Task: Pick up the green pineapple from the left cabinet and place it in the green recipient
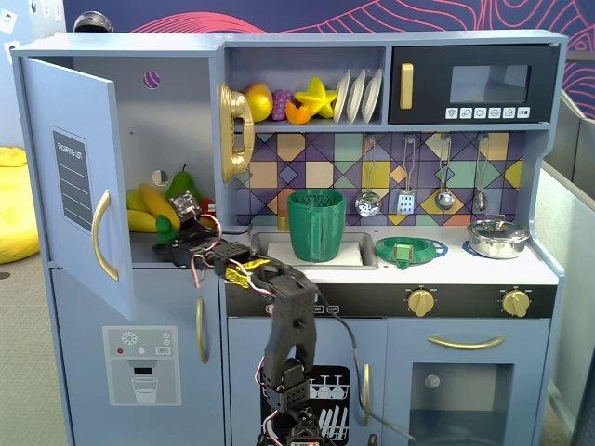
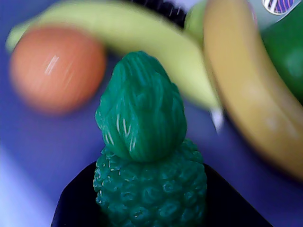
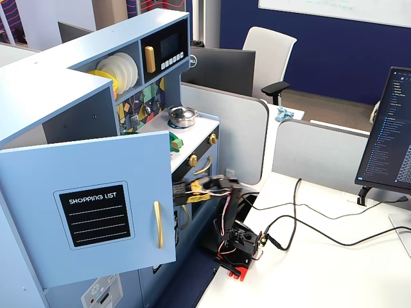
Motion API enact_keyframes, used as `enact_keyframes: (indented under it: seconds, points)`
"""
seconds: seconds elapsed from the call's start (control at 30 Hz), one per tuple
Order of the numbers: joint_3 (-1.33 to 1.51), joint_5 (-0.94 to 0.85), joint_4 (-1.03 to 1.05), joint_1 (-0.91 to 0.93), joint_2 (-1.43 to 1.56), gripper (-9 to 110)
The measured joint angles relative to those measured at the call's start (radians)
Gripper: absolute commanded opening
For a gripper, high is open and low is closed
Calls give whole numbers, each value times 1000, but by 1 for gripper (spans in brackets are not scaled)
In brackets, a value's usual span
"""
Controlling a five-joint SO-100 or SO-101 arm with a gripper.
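- So the gripper (image 2: 150, 208) has its black fingers (image 2: 75, 198) on both sides of one green pineapple (image 2: 147, 156); can't tell if they're actually squeezing it.
- Pineapple's inside the left cabinet (image 1: 70, 177), door open.
- Around it: two bananas (image 2: 246, 99), one orange ball (image 2: 57, 68).
- One green recipient (image 1: 316, 226) sits in the sink.

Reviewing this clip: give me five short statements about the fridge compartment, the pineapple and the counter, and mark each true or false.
1. The left cabinet door stands open. True.
2. The green pineapple sits between the dark fingers in the wrist view. True.
3. The green recipient lies tipped over on the floor. False: it stands upright in the sink area.
4. A banana lies close beside the pineapple. True.
5. The arm is reaching into the black microwave. False: the gripper is inside the open blue compartment, next to the fruit.
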Motion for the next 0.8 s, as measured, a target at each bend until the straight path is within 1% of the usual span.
enact_keyframes:
  seconds: [0.2,0.37,0.5,0.6,0.8]
  points:
    - [124,-83,124,-106,359,0]
    - [161,-89,202,-84,578,0]
    - [184,-75,284,32,712,0]
    - [192,-46,310,164,782,0]
    - [183,28,311,462,770,0]
